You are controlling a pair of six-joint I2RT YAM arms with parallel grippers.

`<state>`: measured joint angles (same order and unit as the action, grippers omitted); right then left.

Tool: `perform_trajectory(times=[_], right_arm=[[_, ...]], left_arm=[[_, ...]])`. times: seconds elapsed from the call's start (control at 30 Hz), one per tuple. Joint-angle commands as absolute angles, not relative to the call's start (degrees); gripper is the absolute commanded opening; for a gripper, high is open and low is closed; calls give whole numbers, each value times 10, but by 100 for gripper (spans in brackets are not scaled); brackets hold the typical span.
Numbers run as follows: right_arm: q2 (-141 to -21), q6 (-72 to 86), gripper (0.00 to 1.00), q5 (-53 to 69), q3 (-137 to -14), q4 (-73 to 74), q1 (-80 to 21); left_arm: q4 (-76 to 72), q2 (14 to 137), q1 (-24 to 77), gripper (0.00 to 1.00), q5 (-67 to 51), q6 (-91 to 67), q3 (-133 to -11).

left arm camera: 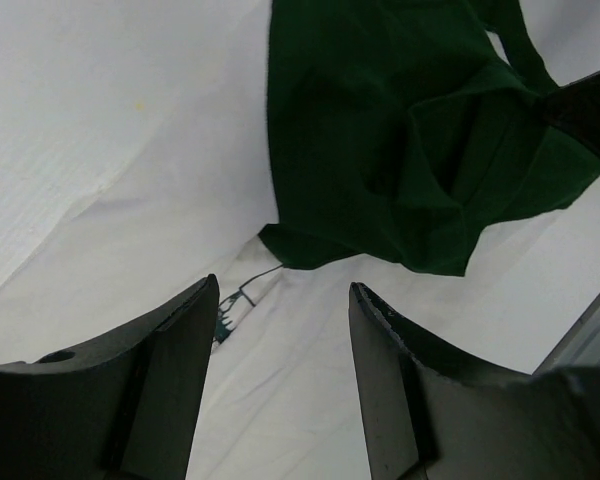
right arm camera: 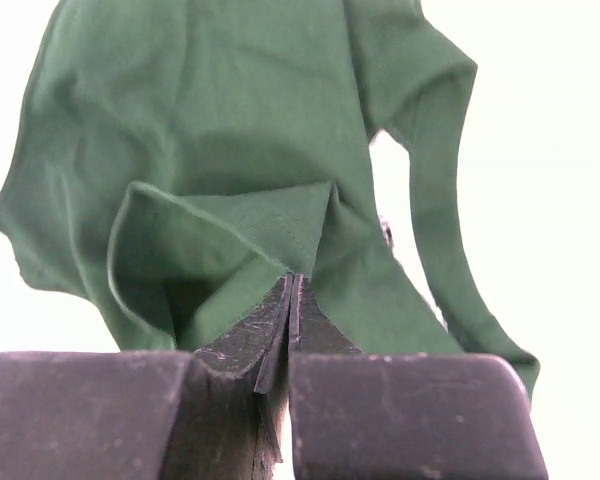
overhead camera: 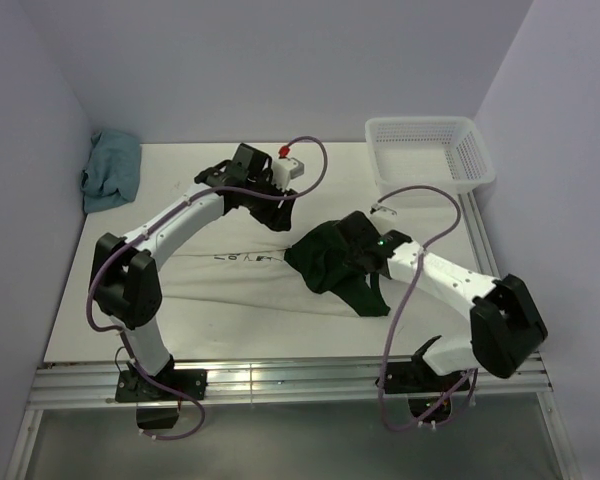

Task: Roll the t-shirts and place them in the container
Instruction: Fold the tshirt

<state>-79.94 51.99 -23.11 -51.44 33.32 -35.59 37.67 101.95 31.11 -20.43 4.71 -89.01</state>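
Two hands in view, one shirt. Far left, back corner of the tabletop (overhead camera: 340, 175): a crumpled teal cloth (overhead camera: 110, 170), well apart from everything else. My left hand (left arm camera: 285, 345) hangs released over the shirt, fingers (left arm camera: 170, 380) partly open with nothing between them. The small dark line print (left arm camera: 230, 312) shows just beside its left fingertip. The t-shirt (overhead camera: 210, 285) lies across the near-middle of the tabletop: the cream body is flat toward the left, and the dark green part (overhead camera: 325, 262) is bunched up right of centre. My right hand (right arm camera: 292, 285) is clenched on a fold of that green cloth, fingertips pressed together with the hem pinched right at the tips. Cloth drapes away from the tips on both sides. Back right corner: a white mesh basket (overhead camera: 430, 150), apart from the shirt.
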Motion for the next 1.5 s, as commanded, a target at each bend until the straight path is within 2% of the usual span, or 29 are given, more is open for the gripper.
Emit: perform_trajectory(times=[0.0,0.33,0.53,0.77,0.97,1.47], right_arm=[[-740,574,0,-258,-467,343,-382],[-686,650,0,-255,-367,329,-425],[-680,652,0,-259,-359,321,-424],[-714,640,0,-259,-389,310,-420],[-728,641,0,-257,-395,301,-419],[-706,642,0,-262,-398,316,-417]], left_arm=[[360,1005,337,60,-200,40,-879],[338,1007,420,59,-175,64,-829],[275,968,444,52,-157,63,-733],[175,941,469,45,-90,-52,-659],[112,947,523,52,-3,-61,-629],[63,980,599,52,76,-78,-626]])
